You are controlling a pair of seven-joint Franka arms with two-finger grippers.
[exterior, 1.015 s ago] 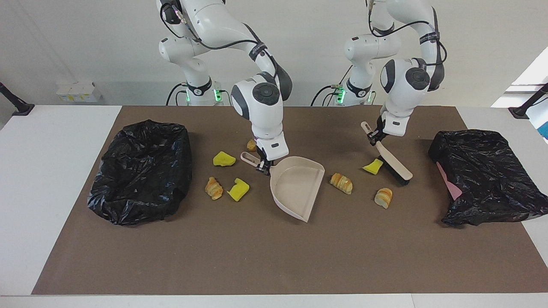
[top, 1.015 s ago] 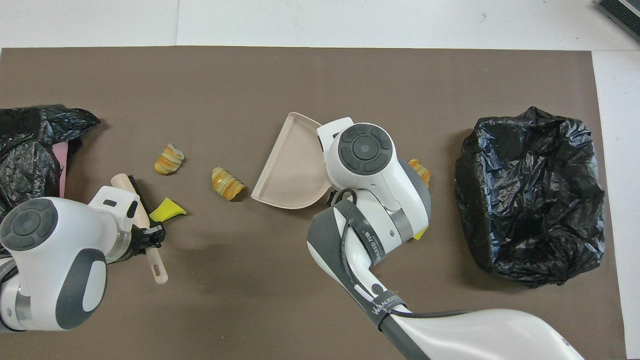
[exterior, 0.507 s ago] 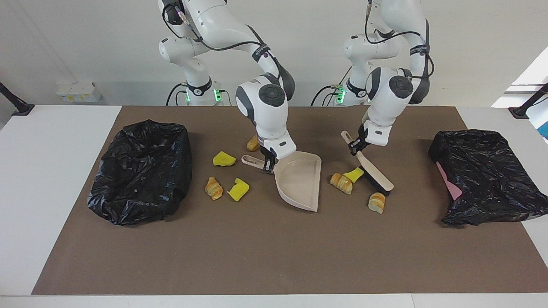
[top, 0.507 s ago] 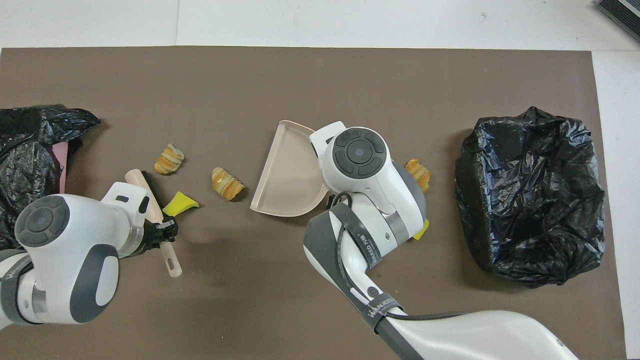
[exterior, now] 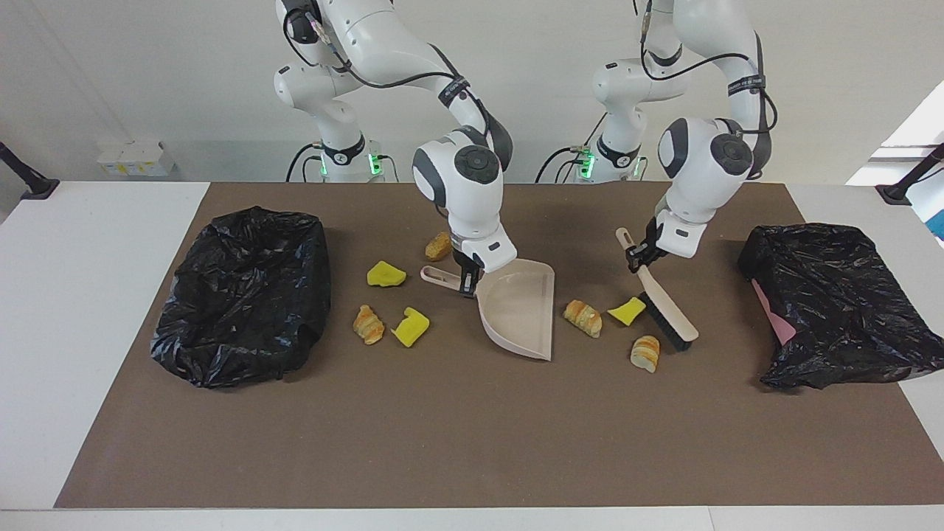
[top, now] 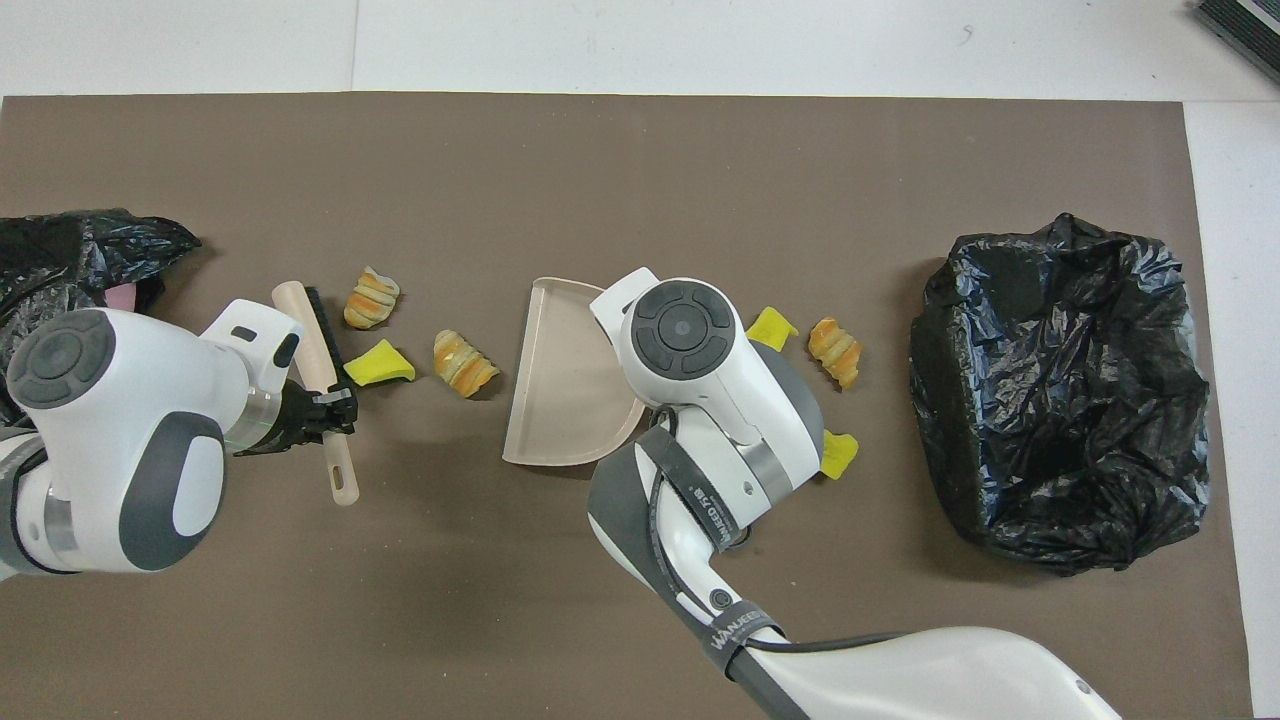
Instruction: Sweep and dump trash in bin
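Note:
My right gripper [exterior: 466, 281] is shut on the handle of the beige dustpan [exterior: 520, 313], whose open mouth faces the left arm's end. My left gripper [exterior: 640, 258] is shut on the handle of a beige brush [exterior: 667, 310] with black bristles. Between brush and dustpan lie three bits of trash: a croissant piece [exterior: 582, 317], a yellow chunk [exterior: 627, 310] and a second croissant piece [exterior: 644, 352]. Several more bits lie on the pan's handle side, among them a yellow chunk [exterior: 386, 273]. The black-bagged bin [exterior: 243, 295] sits at the right arm's end.
A second crumpled black bag [exterior: 833, 302] with something pink showing lies at the left arm's end. A brown mat [exterior: 472, 442] covers the table, with white tabletop past its edges. In the overhead view the right arm's wrist [top: 690, 340] hides part of the dustpan [top: 560, 380].
The brush swept toward the dustpan, pushing the yellow chunk and one croissant piece closer to it, then drew back. The dustpan turned its mouth more toward the brush.

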